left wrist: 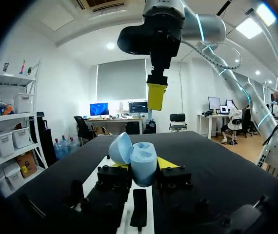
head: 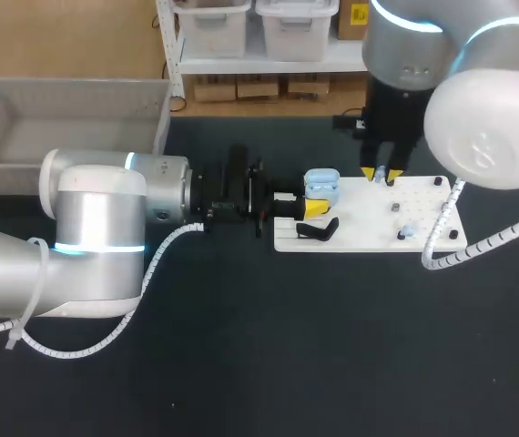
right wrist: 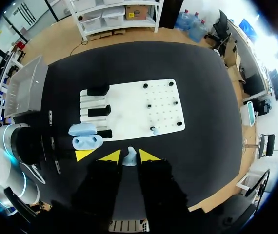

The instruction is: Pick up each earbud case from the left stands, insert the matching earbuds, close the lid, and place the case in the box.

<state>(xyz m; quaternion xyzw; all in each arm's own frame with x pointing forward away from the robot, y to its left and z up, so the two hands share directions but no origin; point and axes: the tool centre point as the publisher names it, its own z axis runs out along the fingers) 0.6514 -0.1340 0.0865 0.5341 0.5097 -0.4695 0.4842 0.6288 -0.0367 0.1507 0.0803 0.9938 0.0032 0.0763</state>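
A light blue earbud case [head: 321,182] with its lid up sits between the yellow fingertips of my left gripper [head: 315,206], which is shut on it at the left edge of the white board [head: 360,218]. In the left wrist view the open case [left wrist: 143,162] fills the gripper [left wrist: 143,166], and both earbud wells look empty. My right gripper [head: 382,174] hangs above the board's far edge, to the right of the case. It is shut on a small pale blue earbud [right wrist: 129,158] pinched between its tips [right wrist: 129,156]. From there the case [right wrist: 87,142] lies beside the gripper.
A black stand [head: 318,230] sits on the board's left part, with two more stands [right wrist: 99,111] in line with it. Another pale earbud [head: 405,233] rests on a peg near the board's front right. A grey bin [head: 68,109] stands at the far left.
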